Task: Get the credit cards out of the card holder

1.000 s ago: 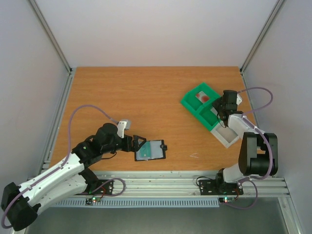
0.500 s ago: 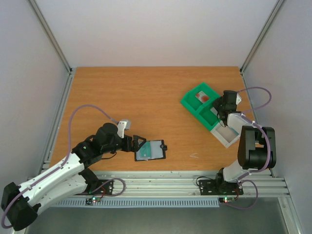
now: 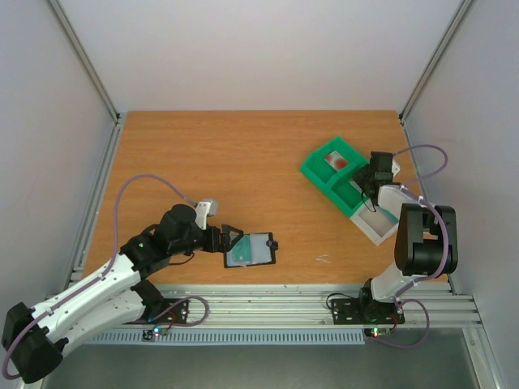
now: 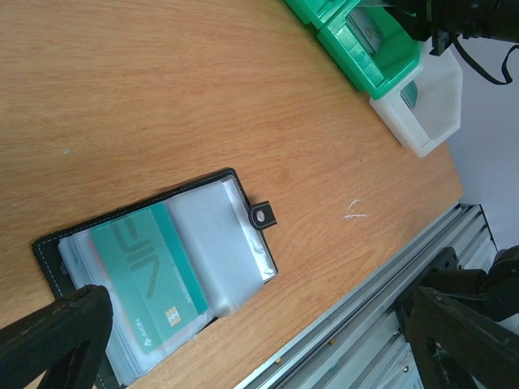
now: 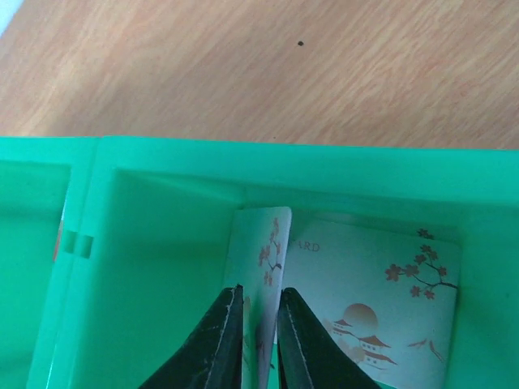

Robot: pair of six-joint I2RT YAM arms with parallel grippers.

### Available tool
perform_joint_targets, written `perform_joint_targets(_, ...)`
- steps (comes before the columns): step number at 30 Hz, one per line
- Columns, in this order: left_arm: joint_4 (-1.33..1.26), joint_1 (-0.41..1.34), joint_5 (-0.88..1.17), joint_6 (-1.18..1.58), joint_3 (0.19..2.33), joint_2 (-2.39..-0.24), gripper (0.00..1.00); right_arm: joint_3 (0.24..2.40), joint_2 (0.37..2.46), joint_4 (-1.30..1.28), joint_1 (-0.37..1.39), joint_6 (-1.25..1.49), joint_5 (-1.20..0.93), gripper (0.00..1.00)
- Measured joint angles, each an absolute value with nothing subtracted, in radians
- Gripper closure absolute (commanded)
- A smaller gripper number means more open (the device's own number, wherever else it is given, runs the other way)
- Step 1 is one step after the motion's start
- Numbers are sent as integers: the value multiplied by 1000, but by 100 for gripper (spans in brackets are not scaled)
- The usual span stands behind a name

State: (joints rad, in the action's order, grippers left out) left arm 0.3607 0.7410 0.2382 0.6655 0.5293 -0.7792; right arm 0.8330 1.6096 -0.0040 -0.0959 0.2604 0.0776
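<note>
From above, the card holder point(image 3: 251, 250) lies open on the surface point(image 3: 227, 162) at about 6 o'clock, with the teal card point(image 3: 242, 253) still in its slot, so the task looks only partly done. At 2 o'clock the green tray point(image 3: 310, 173) holds a red-marked pale card point(image 3: 335, 161) in its far compartment. The left arm point(image 3: 122, 275) reaches low toward the holder from 8 o'clock. The right arm point(image 3: 422, 243) folds back, with its wrist dipped into the tray's middle compartment.

In the left wrist view the left jaws are spread wide and grip nothing. One finger point(image 4: 53, 340) overlaps the holder's 7 o'clock corner.

In the right wrist view the right jaws are nearly closed but opening around a blossom-printed card point(image 5: 268, 259) on edge inside the tray. A flat card point(image 5: 373, 300) lies at its 3 o'clock.
</note>
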Motion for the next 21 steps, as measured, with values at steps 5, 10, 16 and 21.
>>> perform_joint_targets(5,369,741,220,674,529,-781,1,863,1613,-70,-99,260,87,82)
perform_joint_targets(10,421,741,154,683,540,-834,1,905,1618,-144,-101,260,104,80)
perform_joint_targets(16,435,727,102,685,540,-919,1,950,1622,-221,-102,260,128,78)
perform_joint_targets(21,439,699,101,687,542,-1034,1,1019,1626,-328,-102,263,165,77)
